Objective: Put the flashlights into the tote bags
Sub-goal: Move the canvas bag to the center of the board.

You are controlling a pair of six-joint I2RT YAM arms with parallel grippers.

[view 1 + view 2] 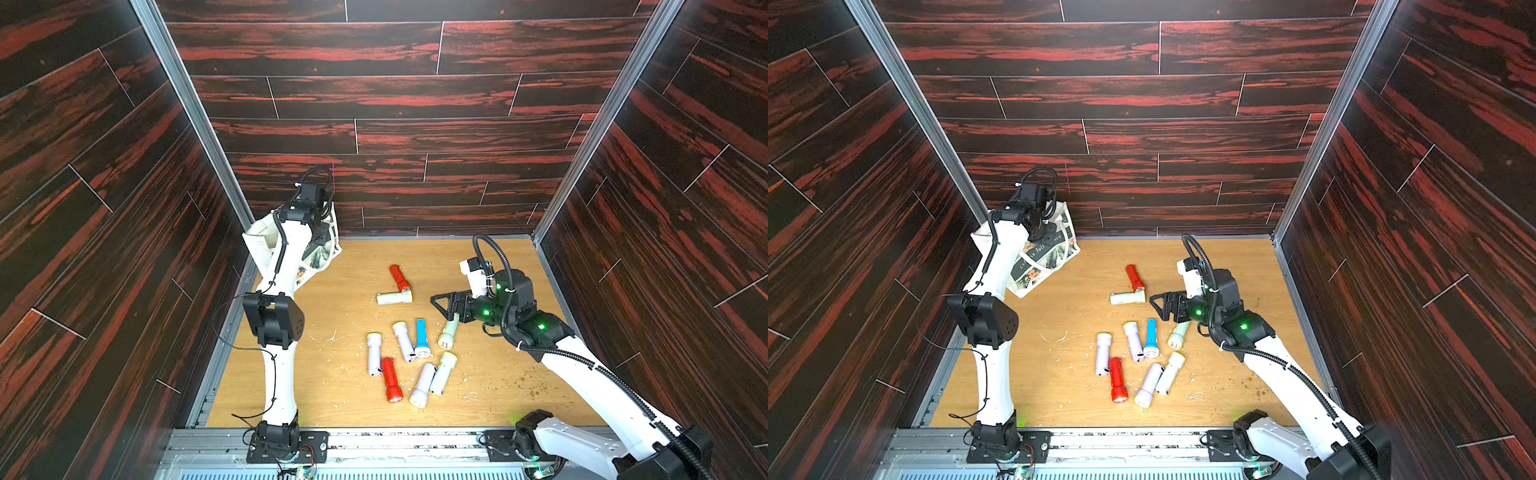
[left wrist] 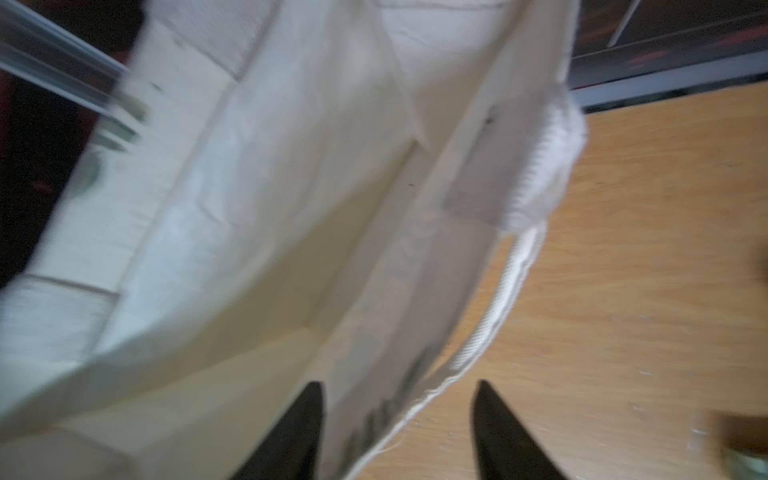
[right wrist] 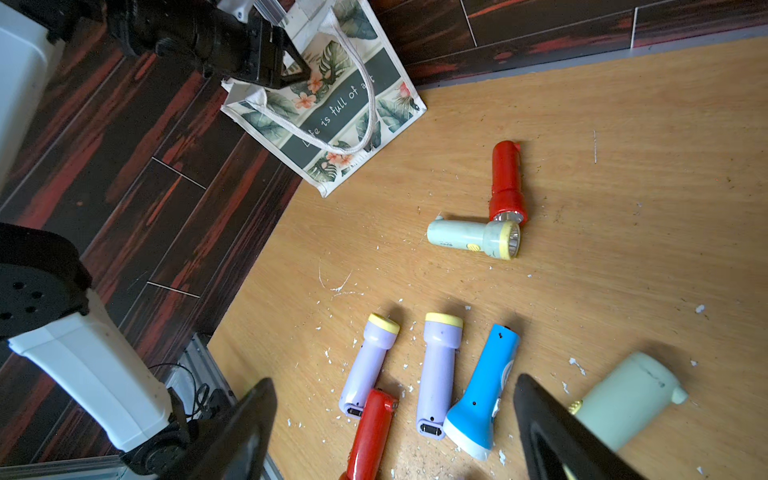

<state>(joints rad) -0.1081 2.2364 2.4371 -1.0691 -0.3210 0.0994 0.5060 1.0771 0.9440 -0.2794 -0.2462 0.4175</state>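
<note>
The cream tote bag [image 1: 259, 241] [image 1: 1038, 266] [image 3: 332, 108], with a leafy print, stands in the far left corner. My left gripper [image 2: 399, 384] [image 3: 297, 70] straddles its top edge, one finger inside the bag [image 2: 249, 208] and one outside, with the jaws apart. Several flashlights lie on the wooden floor: a red one [image 1: 400, 277] against a mint one [image 1: 394, 297], then a nearer cluster with a blue one [image 1: 421, 337] [image 3: 484, 399], lilac ones [image 3: 438, 370] and another red one [image 1: 390, 379]. My right gripper [image 1: 440, 305] [image 3: 395, 378] hovers open above that cluster, holding nothing.
Dark wood-pattern walls close in three sides, with aluminium posts [image 1: 191, 104] at the back corners. A metal rail [image 1: 374, 444] runs along the front edge. The left arm's elbow [image 1: 272, 318] stands over the floor's left side. White crumbs [image 3: 336, 286] dot the floor.
</note>
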